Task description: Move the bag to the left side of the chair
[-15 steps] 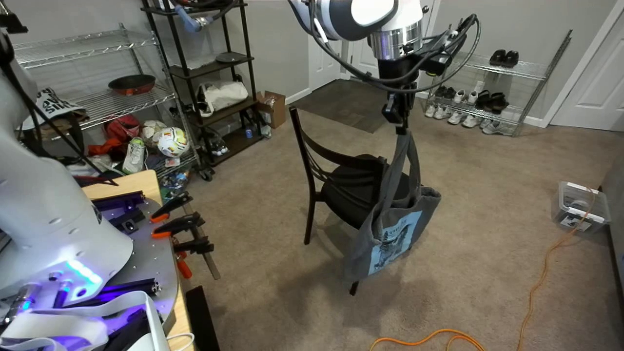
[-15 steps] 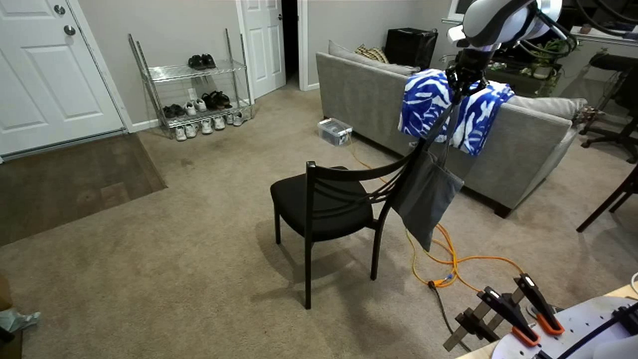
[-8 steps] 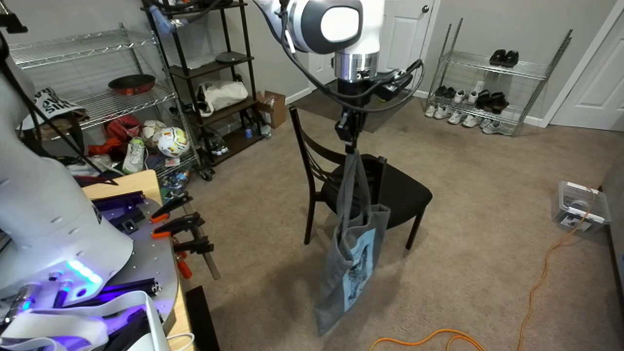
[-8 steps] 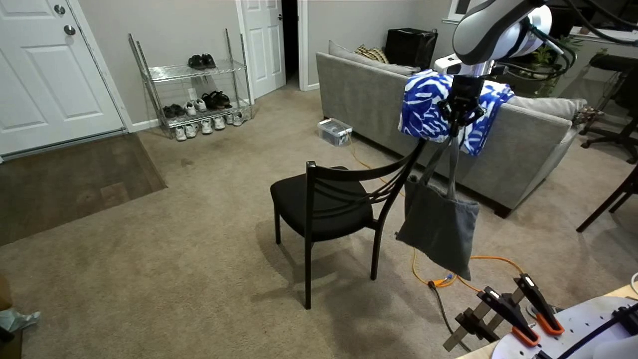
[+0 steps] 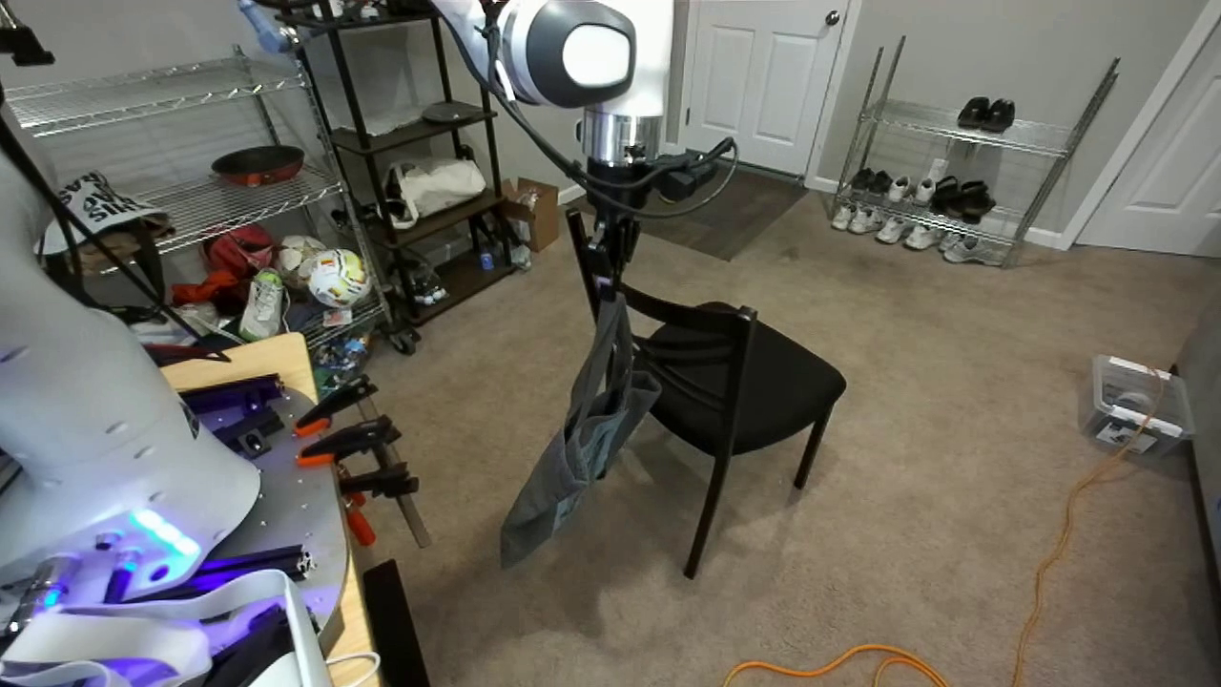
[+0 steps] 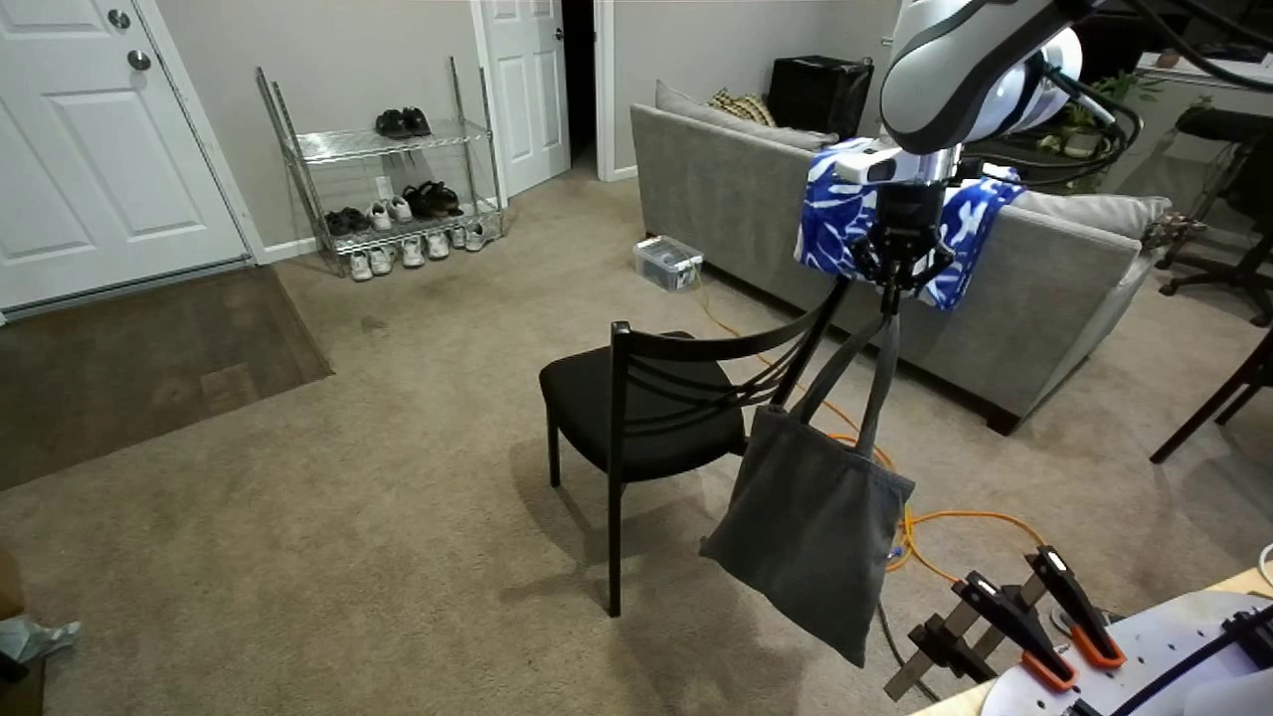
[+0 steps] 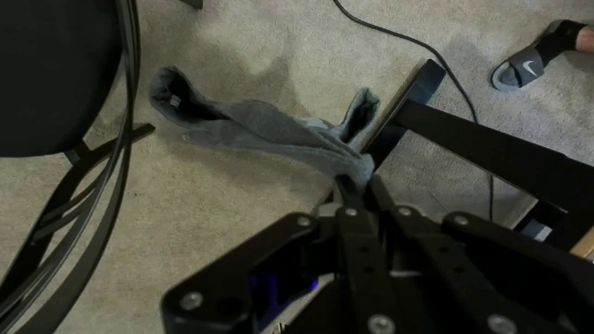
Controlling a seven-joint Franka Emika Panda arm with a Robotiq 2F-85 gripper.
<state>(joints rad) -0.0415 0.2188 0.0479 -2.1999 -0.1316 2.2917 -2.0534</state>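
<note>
Well, the bag (image 6: 811,532), handles (image 6: 881,383) clamped in the gripper (image 6: 891,301), hangs aslant at lower right in an exterior view, so could swing into the chair (image 6: 676,447)

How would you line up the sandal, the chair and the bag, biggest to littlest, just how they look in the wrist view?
Largest: the chair, though the picture's edge cuts it off
Next: the bag
Smallest: the sandal

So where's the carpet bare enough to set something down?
Bare carpet lies between the chair and the dark floor patch, and between the chair and the clear plastic box. It's crowded behind the chair, where the bag hangs from the gripper, and around the orange cord.
</note>
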